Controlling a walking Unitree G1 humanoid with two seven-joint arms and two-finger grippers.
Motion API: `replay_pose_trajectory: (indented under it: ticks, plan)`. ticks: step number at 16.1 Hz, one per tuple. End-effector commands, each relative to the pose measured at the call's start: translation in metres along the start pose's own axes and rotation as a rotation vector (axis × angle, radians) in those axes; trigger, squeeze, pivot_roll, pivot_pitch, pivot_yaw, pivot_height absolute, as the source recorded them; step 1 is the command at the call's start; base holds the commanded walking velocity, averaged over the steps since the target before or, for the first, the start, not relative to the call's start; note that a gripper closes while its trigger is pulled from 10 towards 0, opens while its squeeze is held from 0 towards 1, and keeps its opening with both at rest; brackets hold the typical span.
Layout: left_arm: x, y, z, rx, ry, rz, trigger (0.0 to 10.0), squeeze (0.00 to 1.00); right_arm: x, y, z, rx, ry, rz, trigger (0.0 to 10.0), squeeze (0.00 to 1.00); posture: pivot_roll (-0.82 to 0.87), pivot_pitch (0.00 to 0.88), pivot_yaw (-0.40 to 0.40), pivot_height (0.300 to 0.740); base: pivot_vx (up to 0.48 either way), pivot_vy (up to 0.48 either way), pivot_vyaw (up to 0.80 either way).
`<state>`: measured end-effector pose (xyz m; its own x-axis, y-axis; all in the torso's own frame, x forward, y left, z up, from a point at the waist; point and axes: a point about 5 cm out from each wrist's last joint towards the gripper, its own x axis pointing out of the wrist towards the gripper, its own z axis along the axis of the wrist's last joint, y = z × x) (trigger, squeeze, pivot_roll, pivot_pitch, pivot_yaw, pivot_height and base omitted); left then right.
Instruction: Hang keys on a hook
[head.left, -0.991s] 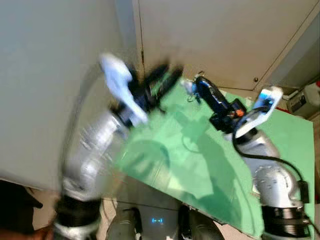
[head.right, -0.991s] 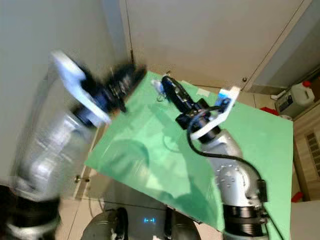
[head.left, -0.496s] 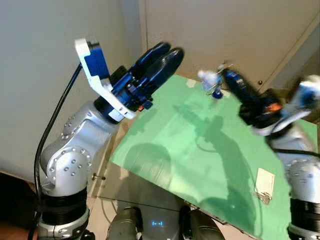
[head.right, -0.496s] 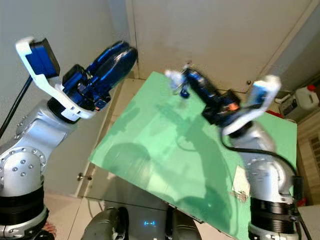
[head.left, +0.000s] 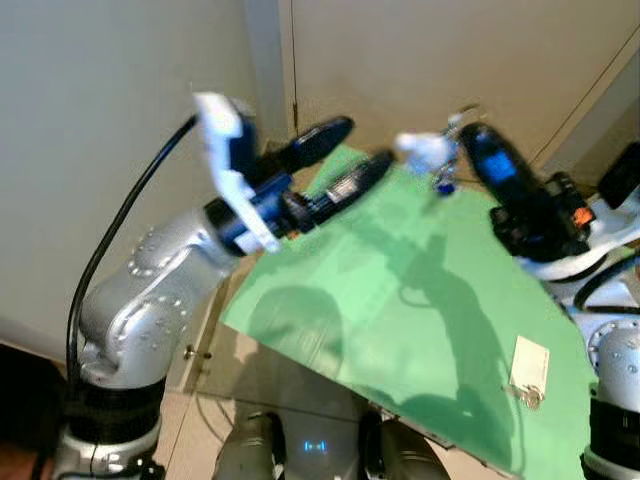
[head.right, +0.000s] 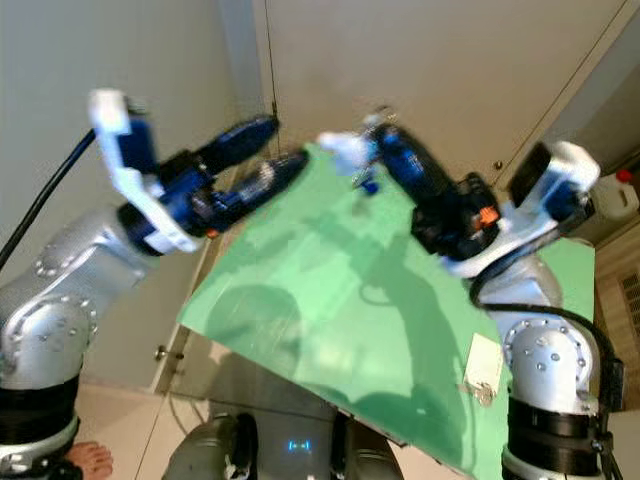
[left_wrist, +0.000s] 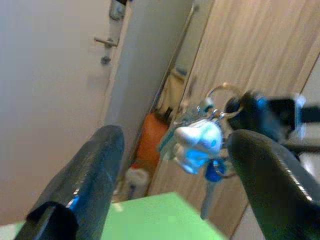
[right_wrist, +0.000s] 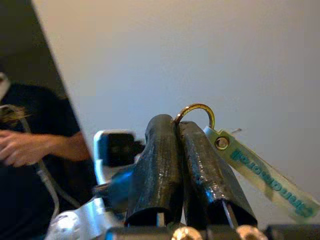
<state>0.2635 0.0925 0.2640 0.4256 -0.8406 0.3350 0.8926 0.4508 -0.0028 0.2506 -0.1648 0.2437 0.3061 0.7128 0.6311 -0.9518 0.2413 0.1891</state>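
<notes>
Two grippers are raised over one green table (head.left: 420, 300). The right gripper (head.left: 470, 140) has its two fingers pressed together on one bunch of keys (head.left: 425, 155), held in the air above the table's far edge; its ring (right_wrist: 196, 111) and one green tag (right_wrist: 265, 175) stick out past the fingertips. The left gripper (head.left: 345, 160) faces the keys with its two fingers spread wide. One white tag (head.left: 528, 365) lies on the table. One person (right_wrist: 25, 145) stands behind the left arm.

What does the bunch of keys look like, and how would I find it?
Look above the far corner of the green table, where the right gripper is raised with its fingers pinched shut. The keys dangle from its tip: a metal ring with a pale blue charm, a small blue fob and a green-lettered strap tag, unlike the white tag lying flat on the table.
</notes>
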Motion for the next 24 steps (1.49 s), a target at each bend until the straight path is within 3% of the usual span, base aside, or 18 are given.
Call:
replay_pose_trajectory:
  ticks: [1, 2, 3, 4, 5, 8, 10, 12, 15, 18, 22, 24]
  plan:
    - [0.003, -0.002, 0.004, 0.056, 0.000, -0.017, 10.0, 1.00, 0.002, 0.007, 0.002, -0.002, 0.006, 0.043, 10.0, 0.00, 0.08, 0.175, 0.008, 0.740, 0.000, 0.000, 0.00]
    - [0.005, 0.000, 0.008, 0.123, 0.009, -0.004, 10.0, 1.00, 0.003, 0.009, 0.001, 0.006, 0.010, 0.056, 10.0, 0.00, 0.08, 0.172, 0.009, 0.740, 0.000, 0.000, 0.00]
    - [0.008, 0.001, 0.015, 0.192, 0.007, -0.001, 10.0, 0.12, 0.004, 0.010, 0.001, 0.015, 0.015, 0.071, 10.0, 0.00, 0.08, 0.172, 0.009, 0.740, 0.000, 0.000, 0.00]
    - [0.010, -0.001, 0.019, 0.209, -0.005, -0.015, 10.0, 0.00, 0.004, 0.011, 0.000, 0.019, 0.018, 0.078, 10.0, 0.00, 0.08, 0.169, 0.010, 0.740, 0.000, 0.000, 0.00]
    - [0.011, -0.010, 0.028, 0.195, -0.031, -0.080, 10.0, 0.00, 0.005, 0.012, -0.001, 0.026, 0.023, 0.086, 10.0, 0.00, 0.08, 0.168, 0.010, 0.740, 0.000, 0.000, 0.00]
    - [0.007, -0.026, 0.029, 0.128, -0.028, -0.210, 10.0, 0.00, 0.005, 0.014, -0.006, 0.040, 0.048, 0.097, 10.0, 0.00, 0.08, 0.169, 0.008, 0.740, 0.000, 0.000, 0.00]
    - [0.001, -0.022, 0.036, 0.013, -0.091, -0.222, 10.0, 0.00, 0.004, 0.015, -0.009, 0.053, 0.069, 0.111, 10.0, 0.00, 0.08, 0.173, 0.005, 0.740, 0.000, 0.000, 0.00]
    - [-0.009, -0.006, 0.066, -0.158, -0.309, -0.173, 10.0, 0.00, -0.005, 0.014, -0.006, 0.062, 0.081, 0.114, 10.0, 0.00, 0.09, 0.176, 0.006, 0.740, 0.000, 0.000, 0.00]
    - [-0.020, -0.003, 0.081, -0.306, -0.412, -0.244, 10.0, 0.00, -0.013, 0.016, 0.000, 0.073, 0.078, 0.146, 10.0, 0.00, 0.09, 0.177, 0.007, 0.740, 0.000, 0.000, 0.00]
    - [-0.023, 0.004, 0.071, -0.433, -0.336, -0.264, 10.0, 0.00, -0.008, 0.025, 0.001, 0.115, 0.070, 0.232, 10.0, 0.00, 0.09, 0.182, 0.013, 0.740, 0.000, 0.000, 0.00]
    - [-0.016, 0.017, 0.056, -0.614, -0.264, -0.327, 10.0, 0.00, 0.004, 0.034, -0.004, 0.149, 0.079, 0.315, 10.0, 0.00, 0.09, 0.187, 0.015, 0.740, 0.000, 0.000, 0.00]
    - [-0.007, 0.021, 0.045, -0.681, -0.184, -0.329, 10.0, 0.00, 0.007, 0.035, -0.007, 0.165, 0.101, 0.336, 10.0, 0.00, 0.09, 0.187, 0.019, 0.740, 0.000, 0.000, 0.00]
